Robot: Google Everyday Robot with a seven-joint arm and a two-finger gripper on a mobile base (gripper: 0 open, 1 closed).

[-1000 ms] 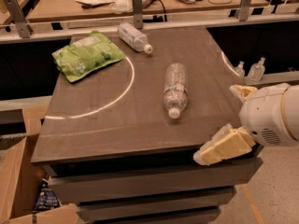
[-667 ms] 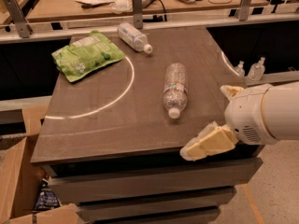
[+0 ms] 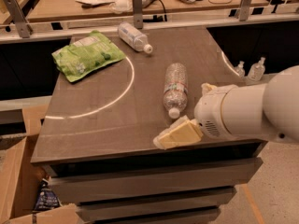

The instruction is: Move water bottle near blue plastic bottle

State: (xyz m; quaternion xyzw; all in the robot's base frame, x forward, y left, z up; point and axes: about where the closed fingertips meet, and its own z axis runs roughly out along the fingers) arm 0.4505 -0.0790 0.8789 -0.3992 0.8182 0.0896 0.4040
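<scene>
The water bottle [image 3: 175,88], clear and ribbed with a red-and-green label band, lies in the middle of the table with its white cap pointing to the front edge. The blue plastic bottle [image 3: 132,35], smooth and pale, lies at the table's far edge, cap to the right. They are well apart. My gripper [image 3: 179,134], cream-coloured at the end of the white arm, hovers over the front right of the table, just in front of the water bottle's cap, and holds nothing that I can see.
A green snack bag [image 3: 87,55] lies at the table's [image 3: 93,134] back left. Two small bottles [image 3: 248,69] stand beyond its right edge. A cardboard box [image 3: 14,181] sits on the floor at the lower left. A railing and a desk run behind.
My arm and gripper have moved left, from beyond the table's right front corner to over its front edge near the water bottle's cap. The bottles have not moved.
</scene>
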